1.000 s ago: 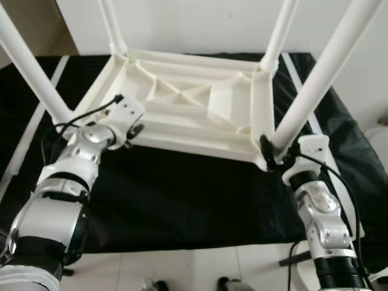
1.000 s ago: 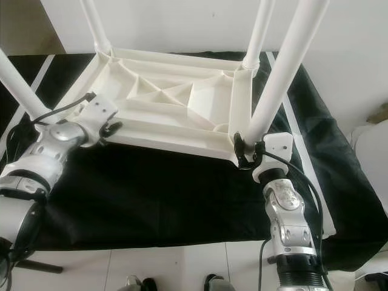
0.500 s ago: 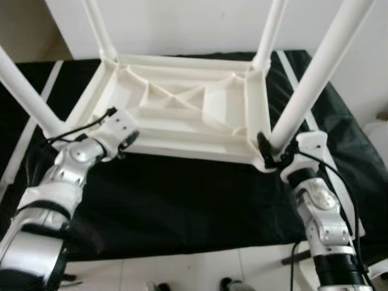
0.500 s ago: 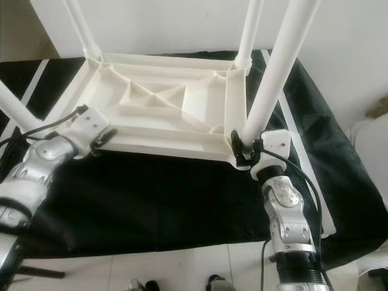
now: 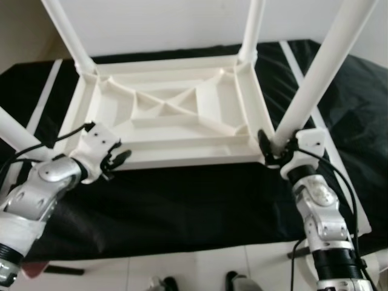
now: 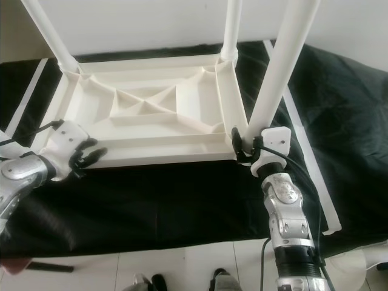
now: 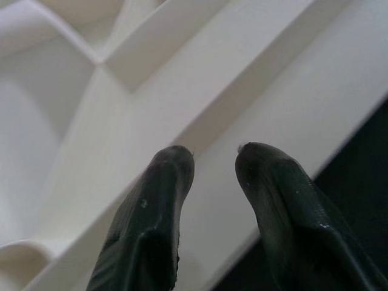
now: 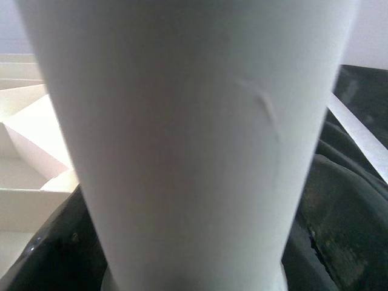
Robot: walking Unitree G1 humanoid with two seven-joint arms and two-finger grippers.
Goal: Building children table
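Lying upside down on a black cloth-covered table (image 5: 182, 206), the white plastic children's table top (image 5: 176, 115) points its four white tube legs upward. At its 5 o'clock corner the right gripper (image 5: 276, 148) has its fingers pinching the base of the near right leg (image 5: 315, 79). At 7 o'clock the left gripper (image 5: 115, 160) hovers just beside the near rim, fingers (image 7: 157, 200) slightly spread, holding nothing. The near left leg (image 5: 15, 130) stands closest to that arm.

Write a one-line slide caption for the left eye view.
Right gripper clasps a leg of the upturned white table; left gripper open at its edge.
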